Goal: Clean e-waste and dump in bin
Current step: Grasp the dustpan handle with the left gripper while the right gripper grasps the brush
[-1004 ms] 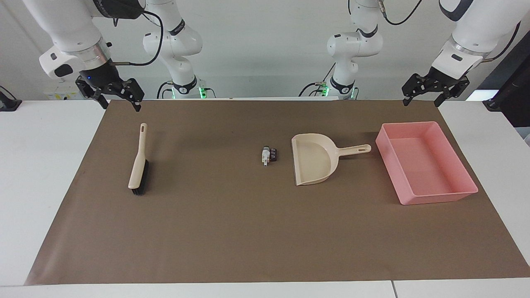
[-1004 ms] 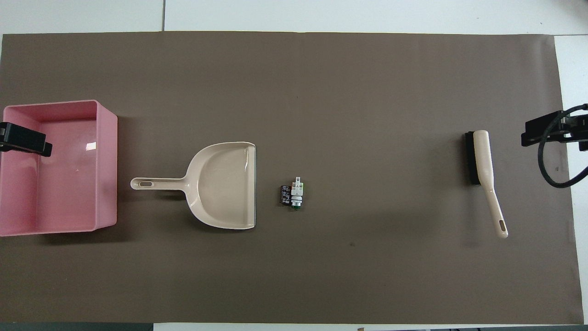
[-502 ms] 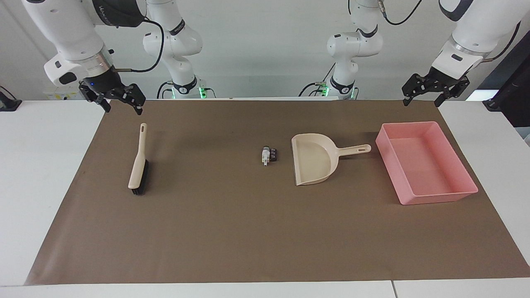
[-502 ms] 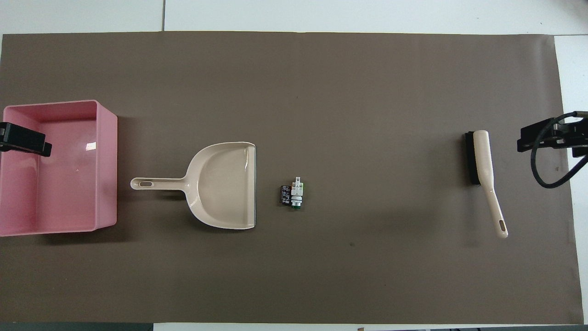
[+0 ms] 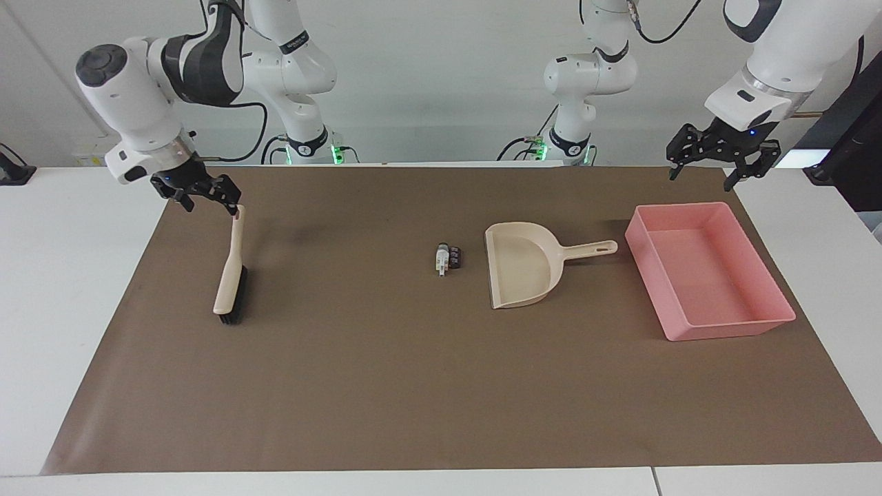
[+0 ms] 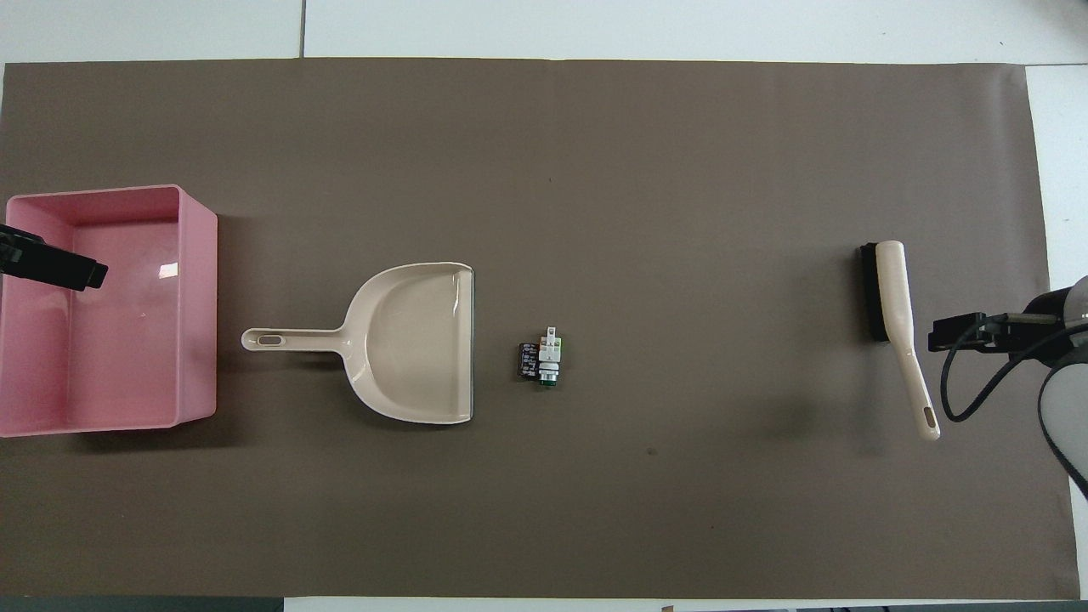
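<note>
The e-waste (image 5: 448,259) (image 6: 541,361) is a small cluster of white-grey and dark bits at the middle of the brown mat, just off the mouth of the beige dustpan (image 5: 522,272) (image 6: 415,340). The pink bin (image 5: 730,329) (image 6: 197,314) stands at the left arm's end, beside the dustpan's handle. A beige brush (image 5: 230,272) (image 6: 894,293) lies at the right arm's end. My right gripper (image 5: 209,200) (image 6: 960,332) hangs open, well above the table by the brush handle, holding nothing. My left gripper (image 5: 700,179) (image 6: 53,265) hovers open high over the bin.
The brown mat (image 5: 386,386) covers most of the white table. The right arm's black cable (image 6: 977,387) loops beside the brush handle.
My right gripper has come down and swung in toward the brush handle's end. My left gripper has shifted slightly over the bin. Nothing on the mat has moved.
</note>
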Controlling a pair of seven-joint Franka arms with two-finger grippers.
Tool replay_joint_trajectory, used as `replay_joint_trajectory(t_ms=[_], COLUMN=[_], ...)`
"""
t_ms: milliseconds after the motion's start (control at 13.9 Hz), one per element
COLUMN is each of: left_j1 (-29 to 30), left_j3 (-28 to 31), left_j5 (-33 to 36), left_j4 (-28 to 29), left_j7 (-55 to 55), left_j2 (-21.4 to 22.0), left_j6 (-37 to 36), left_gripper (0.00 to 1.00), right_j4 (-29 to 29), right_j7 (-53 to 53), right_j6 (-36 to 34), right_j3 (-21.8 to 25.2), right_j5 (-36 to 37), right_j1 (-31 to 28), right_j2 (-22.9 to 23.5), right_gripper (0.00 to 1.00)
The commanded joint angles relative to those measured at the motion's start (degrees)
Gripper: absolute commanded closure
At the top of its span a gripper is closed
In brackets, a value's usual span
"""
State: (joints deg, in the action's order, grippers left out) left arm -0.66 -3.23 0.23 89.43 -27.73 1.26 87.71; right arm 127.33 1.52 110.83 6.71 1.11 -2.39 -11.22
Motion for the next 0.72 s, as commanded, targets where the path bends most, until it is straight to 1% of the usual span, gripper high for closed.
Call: replay_joint_trajectory(t_ms=[0,215,359,502,646], left_j1=[-0.2,-0.2,-1.4,-2.9,-6.3], left_j3=[-1.8,-3.9,-4.1,-4.3,-4.2], left_j5=[0.9,0.9,1.1,5.1,7.7], left_j4=[5.0,8.3,10.2,12.6,16.7], left_j7=[-14.4,-27.9,-36.3,-38.9,-39.6], left_j2=[3.6,3.9,3.9,3.9,4.0], left_j6=[3.5,4.0,4.2,6.1,9.7], left_gripper=[0.01,0.01,0.01,0.01,0.01], right_j4=[6.8,12.2,12.8,13.6,13.9], right_j7=[4.4,7.4,8.1,7.5,7.0], right_j6=[8.1,14.2,14.2,14.7,14.9], right_j3=[-0.2,-0.2,-0.2,-0.3,-0.3], right_j5=[-0.6,-0.6,-0.6,-0.6,-0.6], right_j1=[-1.0,-4.0,-4.8,-4.6,-4.4], right_j2=[0.9,1.3,1.3,1.4,1.9], right_gripper=[0.0,0.0,0.0,0.0,0.02])
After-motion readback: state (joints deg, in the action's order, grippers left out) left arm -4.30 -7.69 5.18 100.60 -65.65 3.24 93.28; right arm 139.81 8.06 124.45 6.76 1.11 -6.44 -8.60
